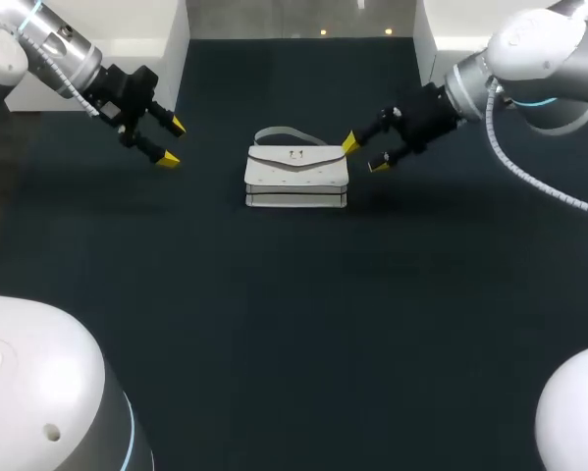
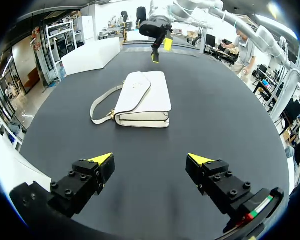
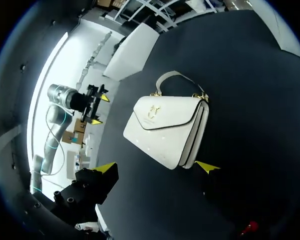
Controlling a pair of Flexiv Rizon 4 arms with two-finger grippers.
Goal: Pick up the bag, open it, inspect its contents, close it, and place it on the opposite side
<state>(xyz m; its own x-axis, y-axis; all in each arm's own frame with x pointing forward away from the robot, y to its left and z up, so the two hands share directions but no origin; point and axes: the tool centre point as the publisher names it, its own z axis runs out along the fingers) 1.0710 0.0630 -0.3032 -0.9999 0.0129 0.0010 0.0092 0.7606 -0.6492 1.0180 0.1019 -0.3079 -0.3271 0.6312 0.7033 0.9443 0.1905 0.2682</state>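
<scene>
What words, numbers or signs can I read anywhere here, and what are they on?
No text can be read in any view.
On the bag: a small gold emblem on the flap, too small to read.
On the table, the left gripper and the right gripper: no print shows.

no readable text, none on the bag [image 1: 296, 182]

The bag [image 1: 296, 177] is plain off-white with small gold fittings. The table [image 1: 294, 324] is matte black. The left claw [image 1: 172, 141] and right claw [image 1: 364, 154] are black, yellow-tipped.
</scene>
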